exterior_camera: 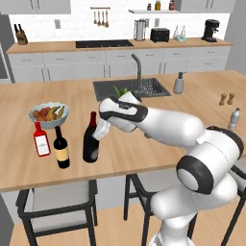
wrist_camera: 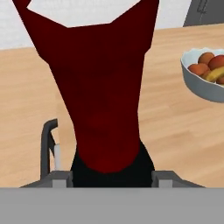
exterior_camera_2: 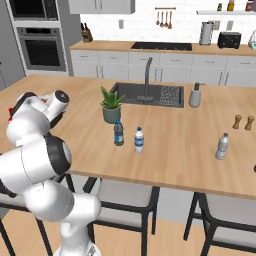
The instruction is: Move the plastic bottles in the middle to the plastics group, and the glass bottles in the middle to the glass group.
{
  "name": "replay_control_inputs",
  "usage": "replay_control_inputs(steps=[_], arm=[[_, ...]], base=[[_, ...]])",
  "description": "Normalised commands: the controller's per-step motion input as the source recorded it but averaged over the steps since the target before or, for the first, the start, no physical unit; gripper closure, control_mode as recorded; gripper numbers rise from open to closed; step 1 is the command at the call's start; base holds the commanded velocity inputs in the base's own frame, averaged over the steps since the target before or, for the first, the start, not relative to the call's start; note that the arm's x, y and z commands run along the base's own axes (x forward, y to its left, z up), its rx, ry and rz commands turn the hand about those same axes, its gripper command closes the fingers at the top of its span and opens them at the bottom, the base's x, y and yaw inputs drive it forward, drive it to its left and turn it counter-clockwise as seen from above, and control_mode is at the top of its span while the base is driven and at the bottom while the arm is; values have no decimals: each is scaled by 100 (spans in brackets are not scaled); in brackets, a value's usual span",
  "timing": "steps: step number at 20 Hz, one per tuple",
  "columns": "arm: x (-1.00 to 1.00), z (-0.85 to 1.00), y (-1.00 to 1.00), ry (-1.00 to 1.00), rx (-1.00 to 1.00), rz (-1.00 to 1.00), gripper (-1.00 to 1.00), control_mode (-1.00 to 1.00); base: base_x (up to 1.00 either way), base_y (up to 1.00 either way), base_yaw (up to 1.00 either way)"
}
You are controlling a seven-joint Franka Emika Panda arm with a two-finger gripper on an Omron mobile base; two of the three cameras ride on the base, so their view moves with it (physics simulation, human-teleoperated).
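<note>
Desk [exterior_camera: 144,153]: long wooden island top with a dark sink [exterior_camera: 129,88] set into it, stools tucked under the near edge.
Arm: white, reaching across the left base view toward the left end of the desk.
Fruit bowl [exterior_camera: 48,114]: pale bowl of fruit near the left end, behind the bottles.
Potted plant [exterior_camera_2: 111,105]: beside the sink, in the middle of the desk.
Tall wine bottle [exterior_camera: 91,139]: near-black with a red neck top, held slightly tilted just right of the glass group; in the hand view its red neck rises between the finger tips.
Pincer [exterior_camera: 98,130]: closed around the tall wine bottle at its upper body.
Glass group: red bottle [exterior_camera: 41,140] with white label and shorter dark bottle [exterior_camera: 61,148] with tan label, standing side by side.
Water bottle [exterior_camera_2: 139,140]: blue label, mid-desk in front of the plant, beside a darker small bottle [exterior_camera_2: 118,133].
Plastics group: pale grey bottle [exterior_camera_2: 222,147] alone toward the right end.
Pepper mills [exterior_camera_2: 243,122]: a brown pair behind it.
</note>
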Motion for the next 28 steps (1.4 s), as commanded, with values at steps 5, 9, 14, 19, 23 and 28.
replay_control_inputs(steps=[5,9,14,19,23,28], arm=[[33,0,16,0,-2,6,100,-100],[30,0,26,0,-2,11,100,-100],[22,0,25,0,-1,12,100,-100],[1,-15,29,-5,0,11,100,-100],[0,-17,19,-17,0,8,100,-100],[0,-7,1,-7,-2,0,100,-100]], base=[[0,0,0],[0,0,0],[0,0,0],[0,0,0],[0,0,0],[0,0,0]])
